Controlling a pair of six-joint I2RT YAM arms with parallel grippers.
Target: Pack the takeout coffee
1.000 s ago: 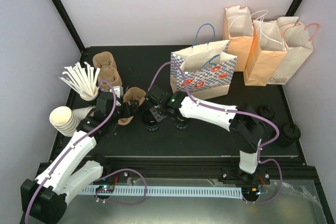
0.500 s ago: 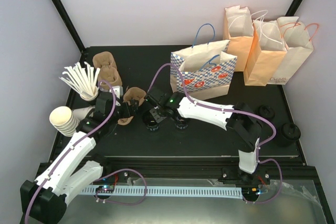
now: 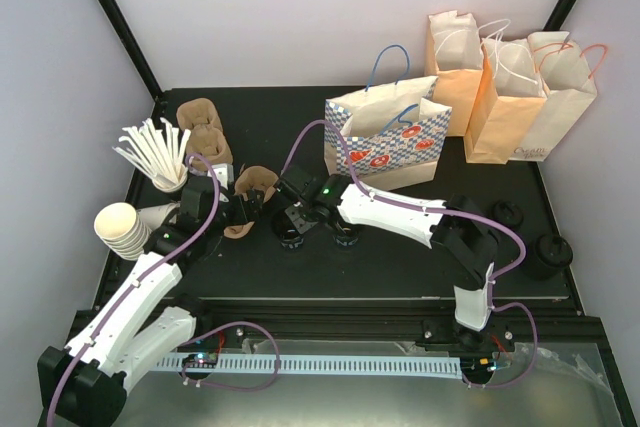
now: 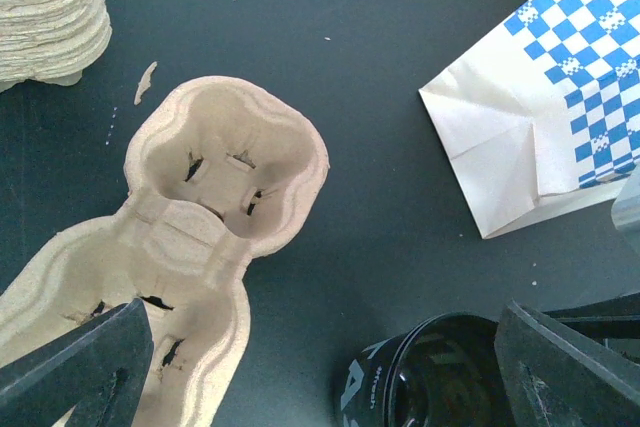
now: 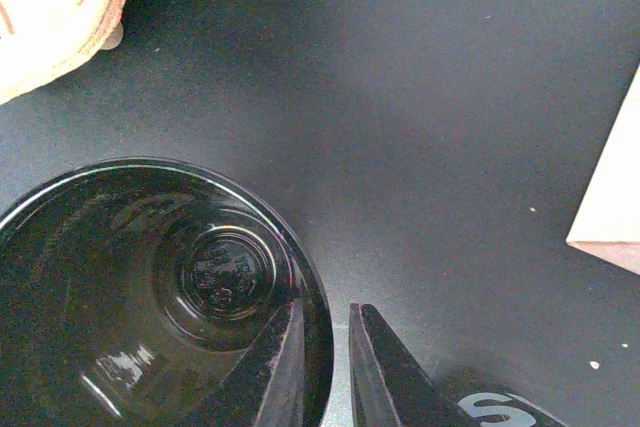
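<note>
The takeout coffee's black cup [image 3: 290, 232] stands open, without a lid, on the dark table beside a brown pulp carrier [image 3: 250, 192]. My right gripper [image 3: 296, 217] is at its rim. In the right wrist view one finger is inside the cup [image 5: 150, 297] and the other outside, and the gripper [image 5: 325, 367] is not yet shut on the wall. My left gripper [image 3: 235, 209] is open wide. In its wrist view the left gripper [image 4: 320, 377] has one finger over the carrier [image 4: 200, 207] and the other by the cup [image 4: 440, 377].
A second black cup [image 3: 345, 234] stands just right of the first. A blue checkered bag [image 3: 385, 142] and orange paper bags [image 3: 500, 87] stand behind. Stacked cream cups [image 3: 120, 227], white sticks [image 3: 155, 152] and more carriers [image 3: 203, 127] are at left. Two round black lids [image 3: 548, 252] lie at right.
The right gripper has closed slightly at the cup. The left arm and the carrier have not moved.
</note>
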